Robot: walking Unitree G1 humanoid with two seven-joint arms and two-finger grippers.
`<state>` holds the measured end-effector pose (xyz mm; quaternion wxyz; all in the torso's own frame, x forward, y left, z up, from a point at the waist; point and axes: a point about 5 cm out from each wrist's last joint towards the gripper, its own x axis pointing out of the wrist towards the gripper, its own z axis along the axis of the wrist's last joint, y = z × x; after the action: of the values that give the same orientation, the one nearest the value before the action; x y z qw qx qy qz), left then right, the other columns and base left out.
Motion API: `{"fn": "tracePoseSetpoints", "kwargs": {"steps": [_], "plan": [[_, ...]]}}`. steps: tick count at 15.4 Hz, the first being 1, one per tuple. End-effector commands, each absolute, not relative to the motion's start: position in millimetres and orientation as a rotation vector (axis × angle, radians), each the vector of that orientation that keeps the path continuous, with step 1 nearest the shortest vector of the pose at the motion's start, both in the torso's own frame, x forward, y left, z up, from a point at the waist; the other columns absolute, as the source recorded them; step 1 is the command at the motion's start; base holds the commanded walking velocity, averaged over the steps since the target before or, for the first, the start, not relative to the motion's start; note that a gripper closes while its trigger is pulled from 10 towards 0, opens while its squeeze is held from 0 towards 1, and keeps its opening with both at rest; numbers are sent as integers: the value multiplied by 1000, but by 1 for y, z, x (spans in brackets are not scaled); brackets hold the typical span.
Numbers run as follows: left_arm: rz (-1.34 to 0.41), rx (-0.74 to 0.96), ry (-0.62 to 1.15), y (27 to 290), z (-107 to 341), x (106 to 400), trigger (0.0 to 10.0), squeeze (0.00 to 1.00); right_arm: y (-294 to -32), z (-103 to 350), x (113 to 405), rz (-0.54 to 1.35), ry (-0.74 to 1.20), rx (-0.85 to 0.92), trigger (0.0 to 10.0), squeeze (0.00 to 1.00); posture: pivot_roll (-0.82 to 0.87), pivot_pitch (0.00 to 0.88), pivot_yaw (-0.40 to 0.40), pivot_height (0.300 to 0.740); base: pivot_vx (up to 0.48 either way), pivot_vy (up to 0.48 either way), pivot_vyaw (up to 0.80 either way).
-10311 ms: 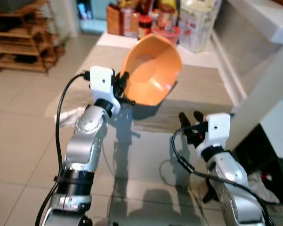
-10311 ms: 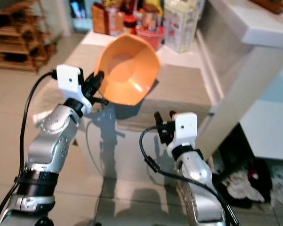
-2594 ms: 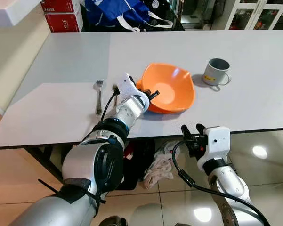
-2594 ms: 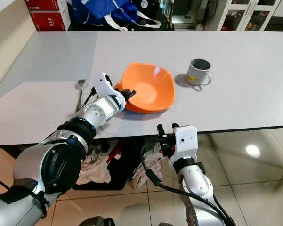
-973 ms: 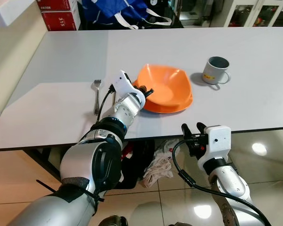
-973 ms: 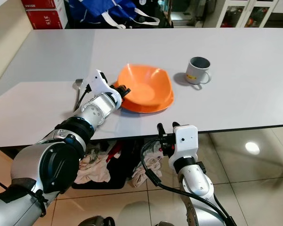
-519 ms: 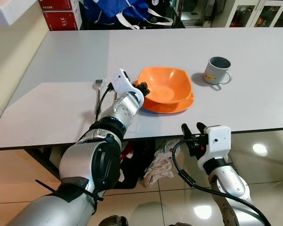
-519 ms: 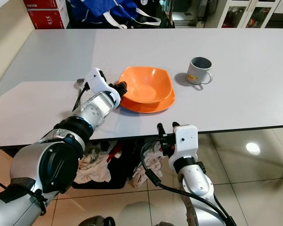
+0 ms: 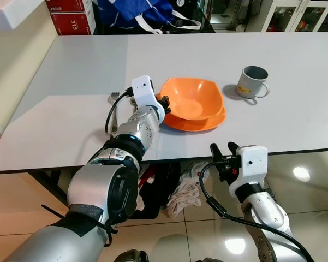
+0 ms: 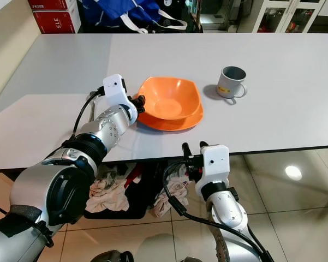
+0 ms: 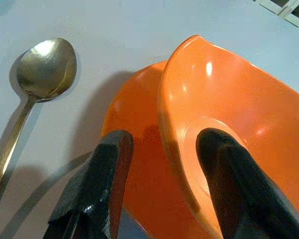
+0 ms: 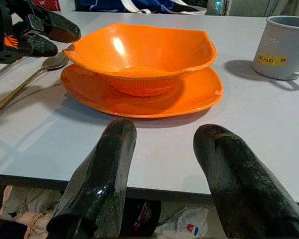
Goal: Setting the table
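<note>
Two eye views show the orange bowl (image 9: 192, 97) now seated level on the orange plate (image 10: 192, 121) on the grey table (image 9: 71, 109); earlier it was held tilted. In the left wrist view, the left gripper (image 11: 161, 149) straddles the bowl's rim, fingers parted, beside a spoon (image 11: 37, 79). In the right wrist view, the right gripper (image 12: 164, 149) hovers spread below the table edge, facing the orange bowl and plate.

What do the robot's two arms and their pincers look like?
Both arms are silver metal with black joint bands. Each wrist carries a white, boxy camera housing with a black cable looping back along the forearm. The left pincer and right pincer each have two long, matte black fingers, rounded at the tips.
</note>
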<state>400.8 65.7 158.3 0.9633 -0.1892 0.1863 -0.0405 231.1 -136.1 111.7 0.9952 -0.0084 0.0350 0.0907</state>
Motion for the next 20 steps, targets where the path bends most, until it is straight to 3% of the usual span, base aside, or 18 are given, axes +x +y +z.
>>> {"fn": "tracePoseSetpoints", "kwargs": {"steps": [1, 10, 11, 12, 13, 20], "plan": [[-77, -366, 358, 65, 166, 403, 10000, 157, -136, 111, 229, 181, 80, -18, 10000, 0, -182, 44, 27, 736, 0, 0, 0], [-77, -366, 358, 65, 166, 403, 10000, 157, -136, 111, 229, 181, 80, -18, 10000, 0, -182, 44, 27, 736, 0, 0, 0], [-59, -273, 334, 69, 166, 404, 10000, 0, -136, 111, 230, 181, 80, -18, 10000, 0, -177, 43, 27, 736, 0, 0, 0], [-143, -52, -25, 124, 186, 384, 10000, 0, -134, 111, 240, 204, 70, -8, 10000, 0, -66, 29, -10, 736, 0, 0, 0], [-187, 22, -116, 132, 193, 369, 10000, 0, -133, 111, 243, 211, 67, -6, 10000, 0, -65, 28, -9, 736, 0, 0, 0], [-368, 96, -127, 132, 189, 330, 10000, 0, -137, 109, 245, 210, 62, -8, 10000, 0, -66, 13, -11, 736, 0, 0, 0]]}}
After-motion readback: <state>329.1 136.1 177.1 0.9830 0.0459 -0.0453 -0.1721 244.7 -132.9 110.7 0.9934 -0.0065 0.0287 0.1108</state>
